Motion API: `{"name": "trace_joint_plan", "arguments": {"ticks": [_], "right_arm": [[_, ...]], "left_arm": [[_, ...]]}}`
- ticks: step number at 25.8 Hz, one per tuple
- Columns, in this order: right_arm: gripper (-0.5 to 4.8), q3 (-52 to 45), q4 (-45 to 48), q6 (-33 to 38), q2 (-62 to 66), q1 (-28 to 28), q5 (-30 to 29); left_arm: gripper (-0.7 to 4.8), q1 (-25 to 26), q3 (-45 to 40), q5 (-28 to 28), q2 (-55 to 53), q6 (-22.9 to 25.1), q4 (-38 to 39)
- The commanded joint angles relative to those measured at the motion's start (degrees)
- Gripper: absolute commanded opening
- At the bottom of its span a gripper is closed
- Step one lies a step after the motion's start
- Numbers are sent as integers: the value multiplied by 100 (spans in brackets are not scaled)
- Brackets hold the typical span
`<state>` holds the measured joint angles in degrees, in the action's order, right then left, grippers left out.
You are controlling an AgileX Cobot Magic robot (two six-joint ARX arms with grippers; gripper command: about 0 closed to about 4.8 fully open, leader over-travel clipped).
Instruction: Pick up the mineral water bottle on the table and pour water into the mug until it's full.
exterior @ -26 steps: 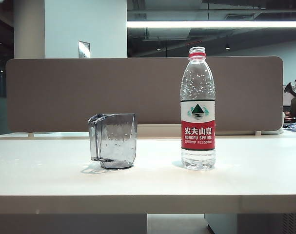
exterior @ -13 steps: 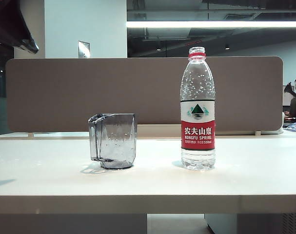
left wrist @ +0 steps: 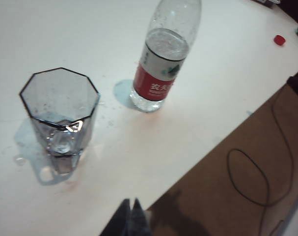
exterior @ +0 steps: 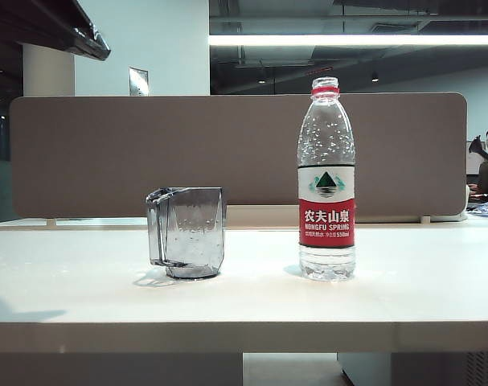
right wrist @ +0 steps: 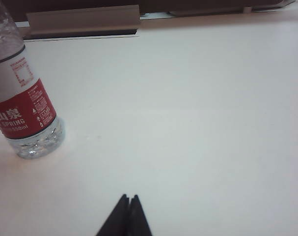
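Exterior view, change: a dark piece of my left arm (exterior: 71, 36) now juts in at the upper left corner, further in than half a second back, and a second back it was absent. A faint shadow has spread on the table (exterior: 244, 297) at the left edge.
Meaning: I judge my left arm is only starting its approach; nothing is grasped and pouring has not begun.
Mineral water bottle (exterior: 326, 181): upright, uncapped, unmoved, right of the mug and well apart from it.
Mug (exterior: 187, 232): upright, unmoved, looks empty but for droplets.
Left gripper (left wrist: 130, 216): tips pressed together, holding nothing, hovering over the table's front edge with the mug (left wrist: 60, 115) and bottle (left wrist: 163, 59) ahead.
Right gripper (right wrist: 126, 216): tips pressed together, empty, low over bare table, bottle (right wrist: 23, 110) off to one side.
Red cap (left wrist: 280, 40): a small red thing far off on the table, probably the cap.
Hidden: the right gripper is outside the exterior view; the bottle's top is cut off in both wrist views; the water level is hard to read.
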<state>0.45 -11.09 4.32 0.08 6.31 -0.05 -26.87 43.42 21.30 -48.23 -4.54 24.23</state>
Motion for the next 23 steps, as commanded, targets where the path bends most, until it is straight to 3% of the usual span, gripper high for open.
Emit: {"name": "trace_joint_plan", "arguments": {"ticks": [1, 23], "right_arm": [[-5, -42, 63, 17, -7, 4, 9], [-5, -42, 131, 31, -7, 9, -11]], "left_arm": [[-5, -2, 28, -208, 13, 24, -72], [-5, -2, 28, -210, 13, 0, -72]]}}
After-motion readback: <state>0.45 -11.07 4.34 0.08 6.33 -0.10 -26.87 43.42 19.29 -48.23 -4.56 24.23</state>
